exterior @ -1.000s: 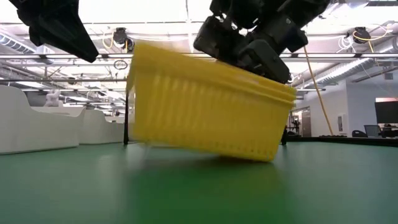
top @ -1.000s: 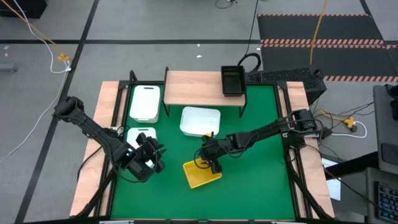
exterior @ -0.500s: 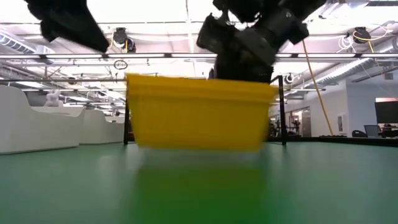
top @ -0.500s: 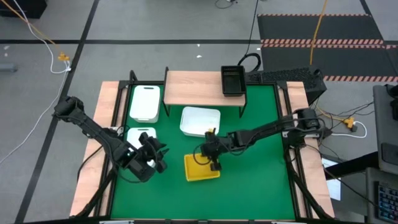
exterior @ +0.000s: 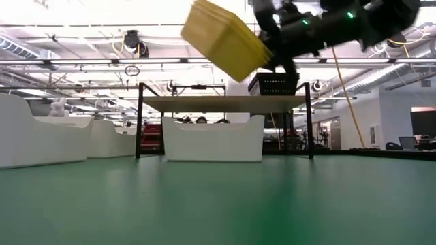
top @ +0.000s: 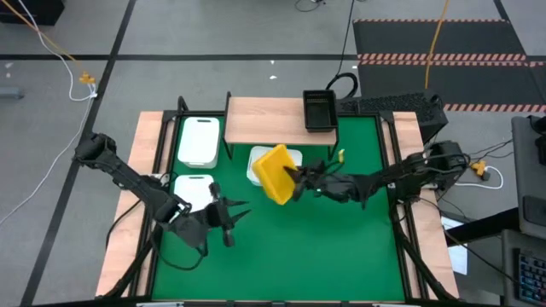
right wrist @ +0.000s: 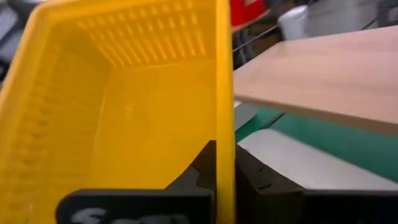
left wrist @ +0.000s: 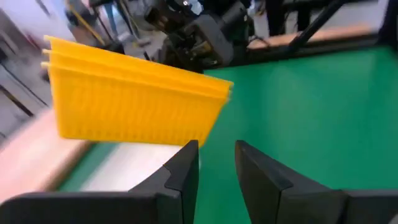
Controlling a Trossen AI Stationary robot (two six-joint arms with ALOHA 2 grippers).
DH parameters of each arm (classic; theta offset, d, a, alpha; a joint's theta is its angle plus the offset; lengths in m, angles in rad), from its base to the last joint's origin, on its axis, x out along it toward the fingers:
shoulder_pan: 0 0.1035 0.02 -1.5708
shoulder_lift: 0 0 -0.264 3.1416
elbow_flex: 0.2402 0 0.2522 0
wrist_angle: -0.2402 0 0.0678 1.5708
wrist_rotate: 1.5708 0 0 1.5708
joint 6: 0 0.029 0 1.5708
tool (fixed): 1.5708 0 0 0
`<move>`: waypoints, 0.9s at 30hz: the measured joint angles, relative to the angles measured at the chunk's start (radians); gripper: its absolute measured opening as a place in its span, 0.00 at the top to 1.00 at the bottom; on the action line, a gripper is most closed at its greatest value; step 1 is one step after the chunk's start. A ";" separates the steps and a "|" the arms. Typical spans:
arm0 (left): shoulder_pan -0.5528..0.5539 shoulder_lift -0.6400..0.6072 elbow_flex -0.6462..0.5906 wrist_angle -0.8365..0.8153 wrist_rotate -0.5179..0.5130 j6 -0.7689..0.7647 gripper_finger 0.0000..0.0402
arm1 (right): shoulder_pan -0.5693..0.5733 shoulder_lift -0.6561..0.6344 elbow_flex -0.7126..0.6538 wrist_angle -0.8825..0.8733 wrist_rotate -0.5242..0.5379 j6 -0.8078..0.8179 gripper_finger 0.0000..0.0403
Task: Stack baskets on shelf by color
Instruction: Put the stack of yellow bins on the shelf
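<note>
A yellow mesh-sided basket (top: 273, 175) hangs tilted in the air over a white basket (top: 295, 156) that rests on the green mat in front of the shelf (top: 264, 119). My right gripper (top: 297, 177) is shut on the yellow basket, which also shows in the low view (exterior: 221, 37) and the left wrist view (left wrist: 137, 106). A black basket (top: 318, 111) stands on the shelf's right end. My left gripper (top: 232, 219) is open and empty above the mat, at the near left, its fingers pointing toward the yellow basket. My right gripper holds the yellow basket by one side wall at its rim (right wrist: 225, 134), with one finger (right wrist: 205, 171) inside the basket and one outside. The fingers come roughly level from the table's right. The basket is lifted clear of the mat, tilted, higher than the shelf board (exterior: 218, 102).
Two more white baskets (top: 199, 141) (top: 192, 188) rest on the mat at the left, beside the shelf's left legs. The shelf board's left and middle are bare. Open green mat (top: 324, 247) lies at the near middle and near right.
My right gripper has lifted the yellow basket off the near middle of the mat, up and toward the far edge. The basket has tipped and now hangs over the white basket. My left gripper has shifted a little toward the table's right and tipped more level.
</note>
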 joint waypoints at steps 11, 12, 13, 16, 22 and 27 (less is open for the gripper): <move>0.121 0.100 0.000 0.368 -0.045 0.537 0.74 | -0.036 -0.022 0.070 0.227 0.187 -0.334 0.99; 0.134 0.100 -0.001 0.370 -0.062 0.530 0.74 | -0.042 -0.023 0.118 0.214 0.189 -0.411 0.99; 0.146 0.099 0.000 0.369 -0.074 0.515 0.74 | -0.047 -0.023 0.176 0.171 0.212 -0.486 0.99; 0.166 0.099 0.000 0.351 -0.080 0.475 0.74 | -0.076 0.000 0.346 -0.032 0.279 -0.611 0.99; 0.167 0.099 0.000 0.342 -0.079 0.464 0.74 | -0.147 0.118 0.500 -0.160 0.306 -0.545 0.99; 0.158 0.099 0.000 0.289 -0.080 0.399 0.74 | -0.209 0.186 0.507 -0.200 0.386 -0.438 0.98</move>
